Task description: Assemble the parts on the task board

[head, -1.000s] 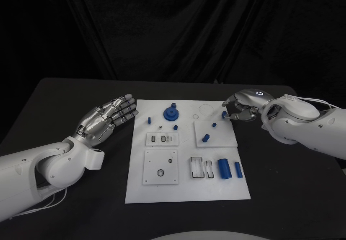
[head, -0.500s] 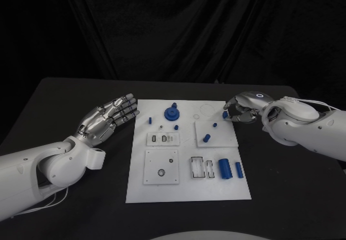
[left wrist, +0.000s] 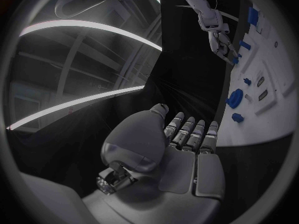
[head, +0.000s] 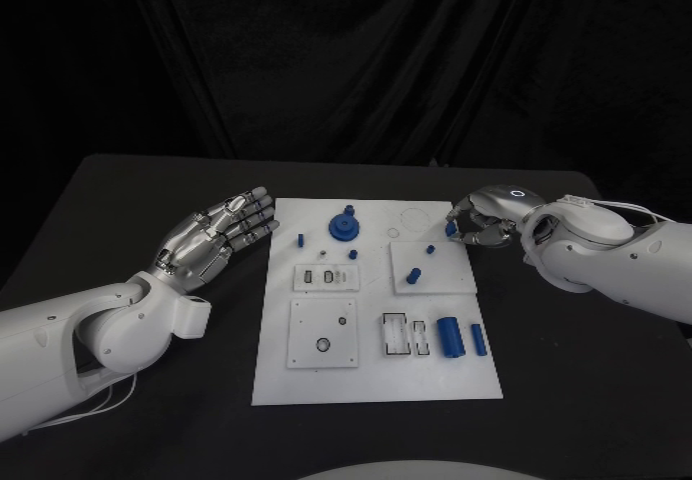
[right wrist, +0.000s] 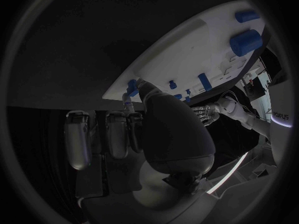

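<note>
Your right hand (head: 480, 222) pinches a small blue part (head: 451, 228) over the board's (head: 375, 385) far right corner, just beside the square plate (head: 450, 280) toward you, while your left hand (head: 216, 235) hangs open left of the board.

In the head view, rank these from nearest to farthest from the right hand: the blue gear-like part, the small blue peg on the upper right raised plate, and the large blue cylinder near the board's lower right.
Measured from the right hand:
1. Small blue peg, on the upper right raised plate, just beside the hand.
2. Blue gear-like part, at the far end of the board, near its middle.
3. Large blue cylinder, in the near right part of the board.
</note>
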`<state>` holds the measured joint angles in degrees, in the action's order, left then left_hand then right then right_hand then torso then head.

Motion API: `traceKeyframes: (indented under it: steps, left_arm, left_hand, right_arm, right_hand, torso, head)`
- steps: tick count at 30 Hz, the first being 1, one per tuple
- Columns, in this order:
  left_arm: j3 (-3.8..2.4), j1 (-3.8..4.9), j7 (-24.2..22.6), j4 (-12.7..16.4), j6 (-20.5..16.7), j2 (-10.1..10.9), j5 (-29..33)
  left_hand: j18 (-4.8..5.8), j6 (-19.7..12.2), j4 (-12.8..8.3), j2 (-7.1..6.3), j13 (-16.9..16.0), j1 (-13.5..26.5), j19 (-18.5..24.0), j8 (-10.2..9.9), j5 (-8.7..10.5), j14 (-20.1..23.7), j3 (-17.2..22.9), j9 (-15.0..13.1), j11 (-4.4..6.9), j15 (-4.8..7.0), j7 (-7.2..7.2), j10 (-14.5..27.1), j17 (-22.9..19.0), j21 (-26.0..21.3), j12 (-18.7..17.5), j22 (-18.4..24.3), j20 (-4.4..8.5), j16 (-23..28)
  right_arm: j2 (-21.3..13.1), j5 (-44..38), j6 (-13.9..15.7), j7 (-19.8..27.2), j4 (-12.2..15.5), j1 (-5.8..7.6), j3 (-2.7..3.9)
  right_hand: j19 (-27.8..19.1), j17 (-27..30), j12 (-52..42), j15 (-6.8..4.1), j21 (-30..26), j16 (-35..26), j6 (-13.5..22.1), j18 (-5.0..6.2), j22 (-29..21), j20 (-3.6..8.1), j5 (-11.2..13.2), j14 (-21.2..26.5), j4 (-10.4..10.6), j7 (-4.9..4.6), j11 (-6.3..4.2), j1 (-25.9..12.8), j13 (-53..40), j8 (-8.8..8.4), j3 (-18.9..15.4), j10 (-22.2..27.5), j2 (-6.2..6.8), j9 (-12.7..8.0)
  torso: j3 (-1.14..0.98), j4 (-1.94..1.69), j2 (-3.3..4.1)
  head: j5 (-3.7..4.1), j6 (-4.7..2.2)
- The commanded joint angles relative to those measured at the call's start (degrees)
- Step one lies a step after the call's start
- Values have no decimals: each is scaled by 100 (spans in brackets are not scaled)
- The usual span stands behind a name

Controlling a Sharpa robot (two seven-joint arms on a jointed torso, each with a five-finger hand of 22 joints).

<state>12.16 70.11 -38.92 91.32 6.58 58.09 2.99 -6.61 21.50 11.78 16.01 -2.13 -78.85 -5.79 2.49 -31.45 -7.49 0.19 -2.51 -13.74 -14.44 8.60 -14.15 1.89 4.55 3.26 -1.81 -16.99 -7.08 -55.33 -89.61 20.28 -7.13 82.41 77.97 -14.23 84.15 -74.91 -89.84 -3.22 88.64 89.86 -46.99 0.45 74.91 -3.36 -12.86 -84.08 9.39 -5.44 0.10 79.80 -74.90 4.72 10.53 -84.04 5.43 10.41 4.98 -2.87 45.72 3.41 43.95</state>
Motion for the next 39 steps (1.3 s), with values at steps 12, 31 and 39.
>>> traceKeyframes:
  steps: [12, 31, 39]
  left_arm:
    - [-4, -13, -638, -9, 109, -15, -6]
    - [-4, -24, -584, -35, 137, -30, -6]
    - [-4, -31, -552, -50, 158, -35, -6]
  left_hand:
    - [58, -6, -3, -39, -7, 33, -44, 18, -40, -44, 55, -3, -24, -13, 152, -17, 7, 32, 27, -10, 8, -25]
    - [62, -8, -3, -38, -6, 37, -42, 17, -41, -43, 66, -2, -29, -17, 161, -15, 7, 29, 26, -9, 7, -28]
    - [64, -12, -3, -37, -6, 39, -39, 16, -41, -45, 70, -2, -31, -18, 163, -16, 8, 27, 26, -8, 7, -31]
  right_arm:
    - [67, -13, 71, -93, -110, -40, 4]
    - [144, -13, 127, -65, -184, -44, 5]
    - [169, -13, 152, -52, -204, -47, 5]
  right_hand:
    - [453, -1509, -16, -10, -39, 14, -26, 14, 1404, 26, -4, -592, -37, 1, 5, 64, -1510, 20, -3, -596, 5, -9]
    - [418, -1509, -16, -5, -94, 14, -485, 30, 1379, 20, 81, -592, 71, -6, 11, 103, -1510, 316, -57, -596, -90, 104]
    - [414, -1509, -16, -5, -101, 14, -551, 32, 1376, 20, 85, -592, 79, -7, 11, 109, -1510, 372, -67, -596, -103, 132]
  torso:
    - [-2, 2, 1]
    - [1, 3, -1]
    - [0, 3, -2]
  head:
    - [-6, 24]
    - [-6, 44]
    - [-9, 48]
